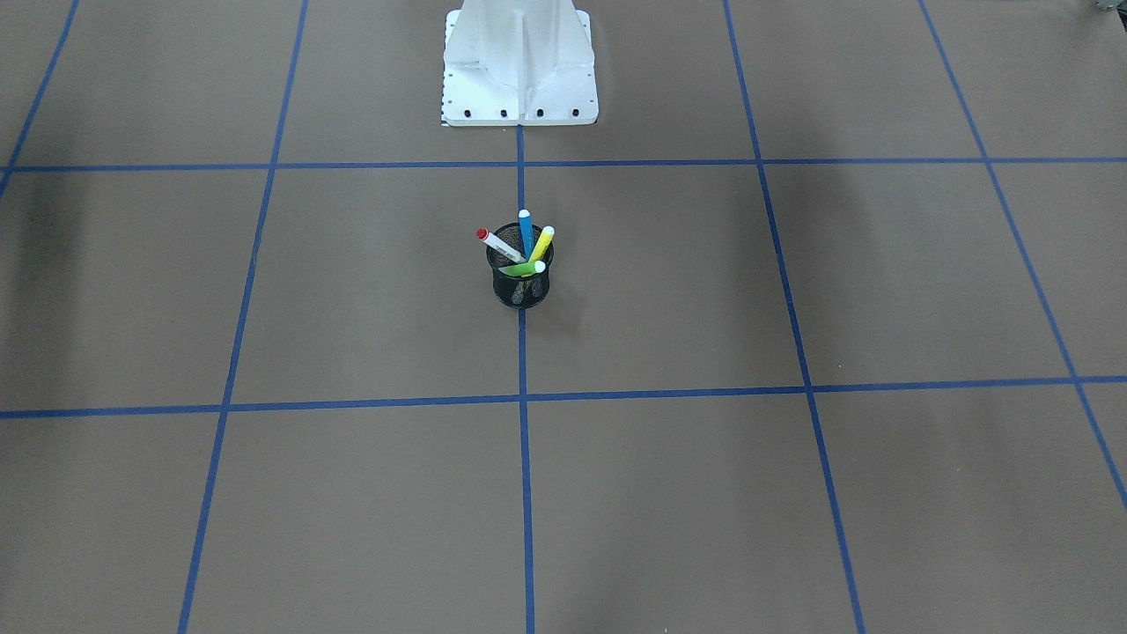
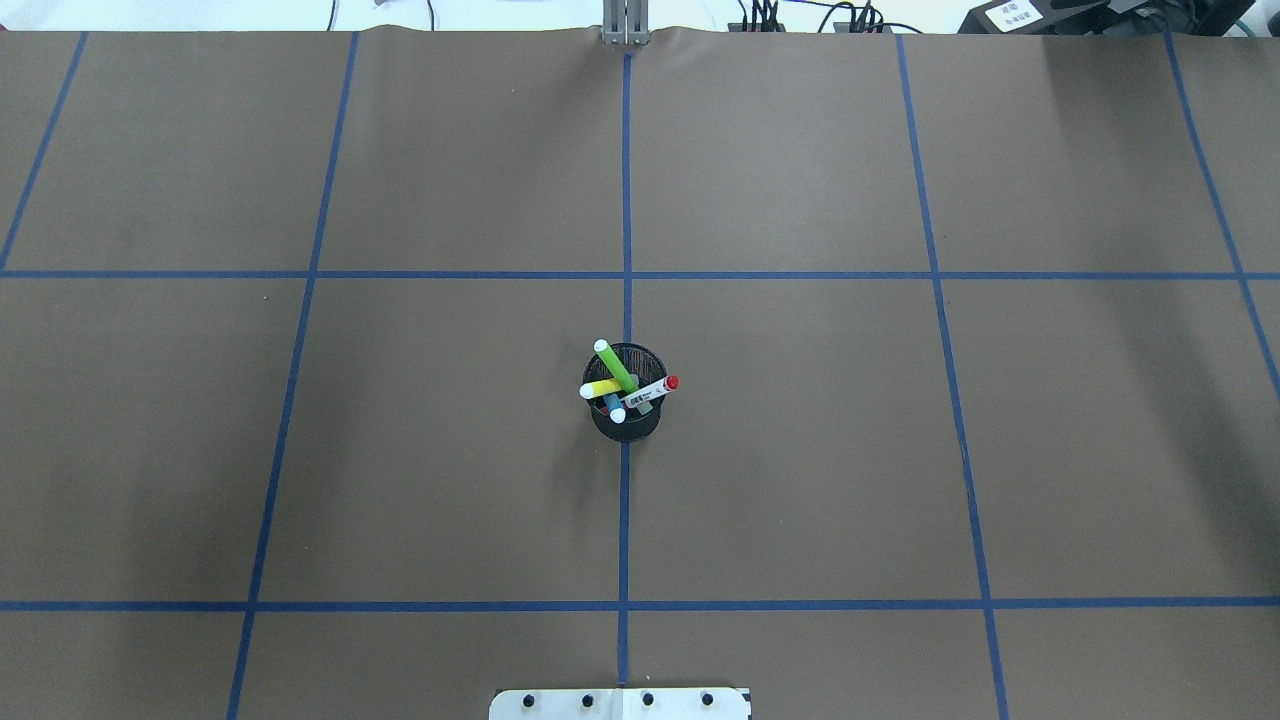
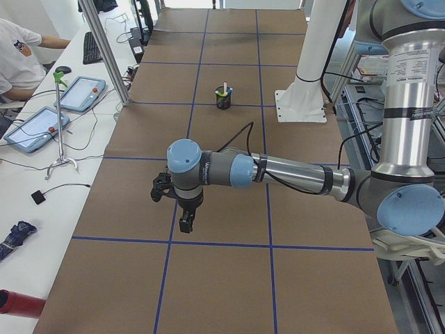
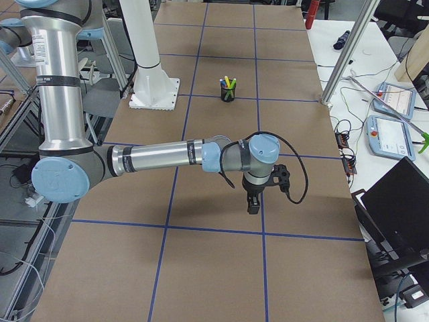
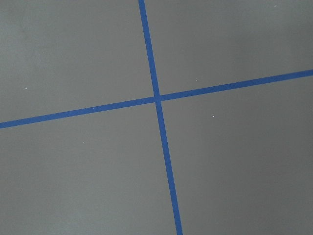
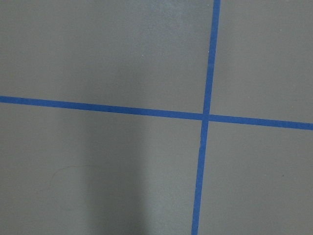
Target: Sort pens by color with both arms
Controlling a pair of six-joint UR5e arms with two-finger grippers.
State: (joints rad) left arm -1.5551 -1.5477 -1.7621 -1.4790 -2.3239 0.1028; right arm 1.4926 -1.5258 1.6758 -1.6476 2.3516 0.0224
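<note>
A black mesh cup (image 1: 521, 286) stands upright at the table's middle on a blue tape line. It holds all four pens: blue (image 1: 526, 233), yellow (image 1: 541, 242), light green (image 1: 526, 269) and white with a red end (image 1: 498, 245). The overhead view shows the cup (image 2: 625, 420) with the green pen (image 2: 617, 367) and the white pen (image 2: 652, 390) crossing. My left gripper (image 3: 185, 224) hangs over the table far from the cup (image 3: 223, 99). My right gripper (image 4: 253, 204) does the same at the other end. I cannot tell whether either is open or shut. Both wrist views show only tape lines.
The white pedestal base (image 1: 519, 79) stands behind the cup. Blue tape (image 2: 627, 200) marks a grid on the brown paper. A person (image 3: 17, 59), tablets (image 3: 80, 94) and a stand (image 3: 61, 122) sit beside the table's far edge. A laptop (image 4: 395, 208) lies there too.
</note>
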